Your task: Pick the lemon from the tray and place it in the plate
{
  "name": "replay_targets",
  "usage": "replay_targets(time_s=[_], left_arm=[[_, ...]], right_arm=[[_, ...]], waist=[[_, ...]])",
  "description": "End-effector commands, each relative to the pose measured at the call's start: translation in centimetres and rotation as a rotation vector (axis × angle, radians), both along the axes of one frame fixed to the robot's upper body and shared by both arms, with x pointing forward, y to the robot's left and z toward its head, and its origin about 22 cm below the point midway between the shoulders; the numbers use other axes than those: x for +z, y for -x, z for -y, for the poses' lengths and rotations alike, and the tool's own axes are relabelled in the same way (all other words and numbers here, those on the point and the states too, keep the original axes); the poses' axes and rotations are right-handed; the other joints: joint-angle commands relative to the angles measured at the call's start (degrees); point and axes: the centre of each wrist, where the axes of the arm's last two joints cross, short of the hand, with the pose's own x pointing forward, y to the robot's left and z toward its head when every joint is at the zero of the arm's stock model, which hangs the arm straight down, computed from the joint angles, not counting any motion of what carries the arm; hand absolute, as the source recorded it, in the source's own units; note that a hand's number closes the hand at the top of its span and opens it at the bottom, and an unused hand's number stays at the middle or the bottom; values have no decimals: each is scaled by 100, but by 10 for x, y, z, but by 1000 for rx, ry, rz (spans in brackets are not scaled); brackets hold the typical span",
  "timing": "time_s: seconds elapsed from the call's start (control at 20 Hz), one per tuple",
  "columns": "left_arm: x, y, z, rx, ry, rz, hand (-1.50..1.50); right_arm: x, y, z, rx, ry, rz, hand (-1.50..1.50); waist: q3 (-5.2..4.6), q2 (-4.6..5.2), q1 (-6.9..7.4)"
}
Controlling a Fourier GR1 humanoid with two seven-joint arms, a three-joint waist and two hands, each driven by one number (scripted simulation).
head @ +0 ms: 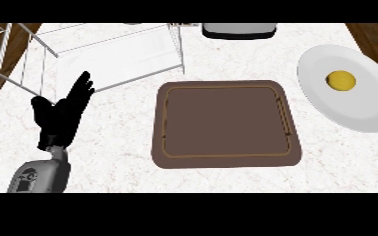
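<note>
Sitting on the white plate (pixel 325 107) at the right, the lemon (pixel 340 80) lies well apart from the brown tray (pixel 221 162) — the placing looks done. The left hand (pixel 63 112) rests by the left edge, fingers straight, holding nothing — only pulling back seems left

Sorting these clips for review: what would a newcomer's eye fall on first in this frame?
The yellow lemon stands out first, lying on the white plate at the right edge. Next comes the big brown tray in the middle, with nothing on it. At the left, the left hand rests open, fingers up.
</note>
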Motion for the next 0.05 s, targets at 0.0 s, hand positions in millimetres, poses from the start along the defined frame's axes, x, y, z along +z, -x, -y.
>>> replay_targets(time_s=[0.0], left_arm=[[13, 0, -4, 3, 17, -5, 0]], right_arm=[[-3, 14, 21, -16, -2, -43, -150]], waist=[[2, 6, 27]])
